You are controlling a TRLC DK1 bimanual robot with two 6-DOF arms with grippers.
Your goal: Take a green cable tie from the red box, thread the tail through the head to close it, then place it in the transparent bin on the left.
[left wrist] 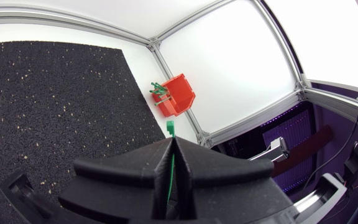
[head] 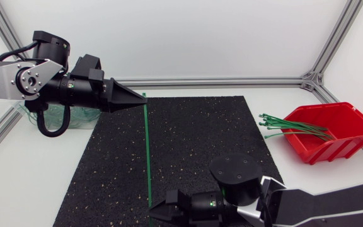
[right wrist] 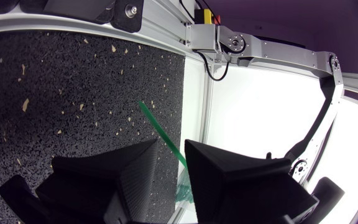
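progress: mid-task. one green cable tie (head: 147, 151) is out of the red box (head: 342, 135); more ties (head: 292, 126) poke over that box's rim. the tie is straight with no loop, so the tail is not threaded yet. judged left to do: thread, pull closed, drop into the transparent bin (head: 80, 118), which sits beside the left arm, behind its fingertips.

left gripper (head: 134, 98): fingers (left wrist: 123, 180) pressed together on the tie close to one end. a short blocky green stub pokes out just past the fingertips. it looks like the head end, not certain. the rest of the tie leaves sideways from the pinch.

right gripper (head: 159, 211): the tie's other end runs in at its tip. the wrist view shows the strip entering there, but cannot tell whether it is clamped or just lying in.

orientation: long axis spans tip to tip, from the left fingertips straight across the black mat (head: 200, 157) to the right gripper. it runs roughly crosswise to where both grippers point. likely head at the left fingers, tail at the right gripper. no bend or curl is visible along it. the red box is well apart from both tips.
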